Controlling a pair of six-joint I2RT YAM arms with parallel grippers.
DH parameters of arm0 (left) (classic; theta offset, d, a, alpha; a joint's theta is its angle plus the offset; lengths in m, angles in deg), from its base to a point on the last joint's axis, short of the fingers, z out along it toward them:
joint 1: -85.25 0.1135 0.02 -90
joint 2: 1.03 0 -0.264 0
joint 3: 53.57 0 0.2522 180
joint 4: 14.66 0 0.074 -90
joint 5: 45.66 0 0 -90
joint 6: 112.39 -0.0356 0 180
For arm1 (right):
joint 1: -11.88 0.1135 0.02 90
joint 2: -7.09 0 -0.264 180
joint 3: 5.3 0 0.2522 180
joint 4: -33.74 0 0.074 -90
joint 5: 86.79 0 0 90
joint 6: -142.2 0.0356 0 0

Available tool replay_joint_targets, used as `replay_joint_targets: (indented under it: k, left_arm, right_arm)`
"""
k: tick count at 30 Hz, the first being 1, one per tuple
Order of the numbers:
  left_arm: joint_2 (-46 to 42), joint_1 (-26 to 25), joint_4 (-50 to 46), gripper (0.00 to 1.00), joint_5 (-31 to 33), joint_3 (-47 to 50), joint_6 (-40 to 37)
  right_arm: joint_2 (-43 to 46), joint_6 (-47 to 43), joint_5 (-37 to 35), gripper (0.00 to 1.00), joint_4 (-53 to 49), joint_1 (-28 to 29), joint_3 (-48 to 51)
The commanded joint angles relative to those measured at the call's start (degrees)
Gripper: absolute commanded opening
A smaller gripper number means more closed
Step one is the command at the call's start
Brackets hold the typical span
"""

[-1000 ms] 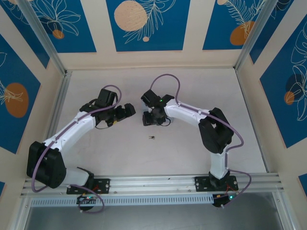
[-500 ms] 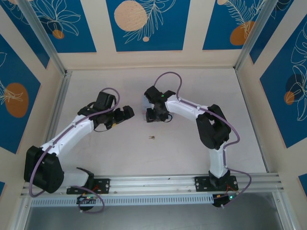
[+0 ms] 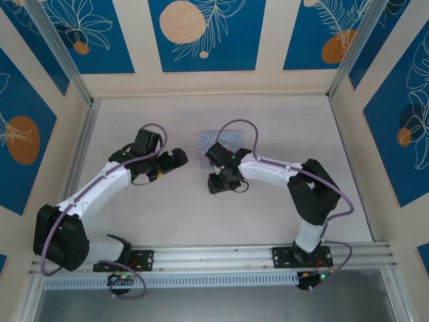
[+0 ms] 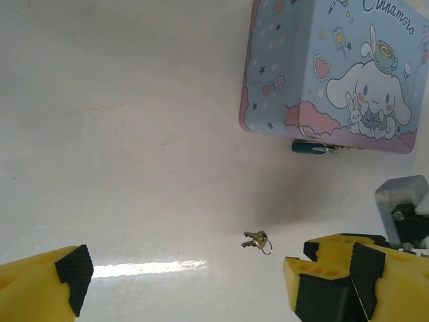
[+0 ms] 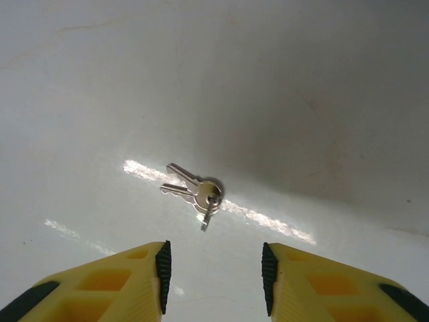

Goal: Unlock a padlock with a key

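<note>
- Cream walls with blue leaf-patterned panels [image 3: 201, 33] close in a pale table [image 3: 268, 215] on three sides, seen from above.
- From above, the left pincer [image 3: 175, 159] hangs over the middle of the table, turned toward the right arm.
- The right pincer [image 3: 224, 185] points down at the table, near the left one but apart from it.
- A pale blue tin [image 3: 213, 139] lies flat just behind the right arm's wrist, partly covered by its cable.
- Left wrist view: the left pincer [image 4: 191, 285] stands wide open with nothing between its yellow fingers [image 4: 40, 282].
- Ahead of it the tin [image 4: 322, 74] shows a white cartoon figure on its lid.
- The padlock [image 4: 310, 146] — small, bluish — hangs at the tin's near edge, touching it.
- The key [image 4: 257, 240] lies on the bare table between the tin and the left pincer, apart from both.
- Right wrist view: the right pincer [image 5: 213, 268] is parted about halfway, its black-padded fingers [image 5: 134, 285] gripping nothing.
- The key [image 5: 198, 191] — in fact two silvery keys on one small ring — rests flat on the table just ahead of the gap, not touched by either finger.
</note>
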Motion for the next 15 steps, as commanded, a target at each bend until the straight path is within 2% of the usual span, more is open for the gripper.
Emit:
replay_joint_targets:
  k: [1, 15]
  left_arm:
    - [1.0, 0.6, 0.1, 1.0, -1.3, -1.5, 0.1]
    - [2.0, 0.6, -0.2, 1.0, -1.1, -2.4, 0.1]
  right_arm:
    - [-2.1, -0.4, -0.9, 0.41, 2.0, 0.8, -0.9]
    - [-8.1, -1.9, -2.2, 0.38, 1.6, 1.0, -4.4]
